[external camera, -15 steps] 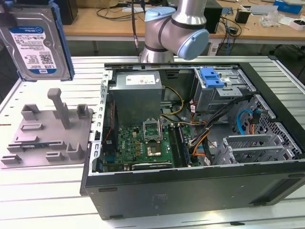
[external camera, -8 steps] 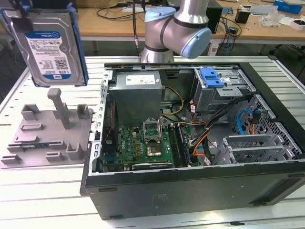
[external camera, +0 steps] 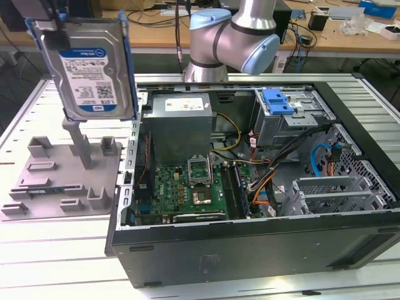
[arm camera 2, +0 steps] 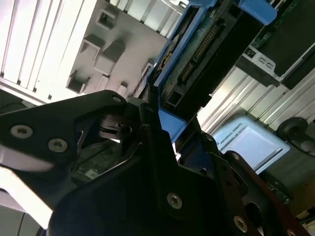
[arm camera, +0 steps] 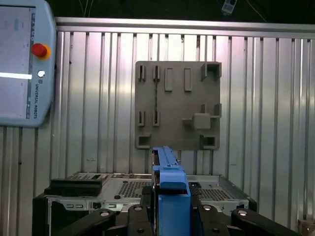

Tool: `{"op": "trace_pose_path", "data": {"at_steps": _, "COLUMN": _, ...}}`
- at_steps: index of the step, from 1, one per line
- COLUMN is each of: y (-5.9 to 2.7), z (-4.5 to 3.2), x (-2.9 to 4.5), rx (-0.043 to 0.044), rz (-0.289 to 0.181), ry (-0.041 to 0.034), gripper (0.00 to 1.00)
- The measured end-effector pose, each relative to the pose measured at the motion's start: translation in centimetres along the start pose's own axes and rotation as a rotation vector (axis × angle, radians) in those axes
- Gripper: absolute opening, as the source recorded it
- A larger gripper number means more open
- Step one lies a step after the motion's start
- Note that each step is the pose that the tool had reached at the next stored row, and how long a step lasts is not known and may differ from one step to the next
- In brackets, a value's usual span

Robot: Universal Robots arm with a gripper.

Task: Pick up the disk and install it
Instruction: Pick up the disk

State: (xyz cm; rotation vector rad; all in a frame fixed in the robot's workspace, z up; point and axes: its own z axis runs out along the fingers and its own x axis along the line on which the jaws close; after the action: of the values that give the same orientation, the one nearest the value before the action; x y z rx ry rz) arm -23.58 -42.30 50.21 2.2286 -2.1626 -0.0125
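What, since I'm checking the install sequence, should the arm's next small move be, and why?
Probably a short sideways carry toward the exterior view's right, bringing the disk over the open computer case. The gripper is shut on the disk's blue carrier, and the disk hangs raised above the grey fixture plate, beside the case rather than over its drive cage.

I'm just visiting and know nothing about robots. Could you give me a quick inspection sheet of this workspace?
Surface: ribbed metal table, carrying a grey fixture plate and an open computer case.
Job's things: the disk in its blue carrier, held upright in the air beside the case, not in it.
Clutter: loose cables, crumpled plastic and boxes on the benches behind.
Grippers: gripper shut on the disk's carrier edge.
Cables: orange, blue and black wires inside the case.
Surroundings: wooden benches behind; control tablet lying on the table.
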Motion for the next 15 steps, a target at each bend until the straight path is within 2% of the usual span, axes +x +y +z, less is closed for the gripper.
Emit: {"op": "trace_pose_path", "data": {"at_steps": 15, "y": -6.7, "z": -0.15, "x": 3.46, "rx": 0.0, "rz": 0.0, "ry": 0.0, "gripper": 0.37}}
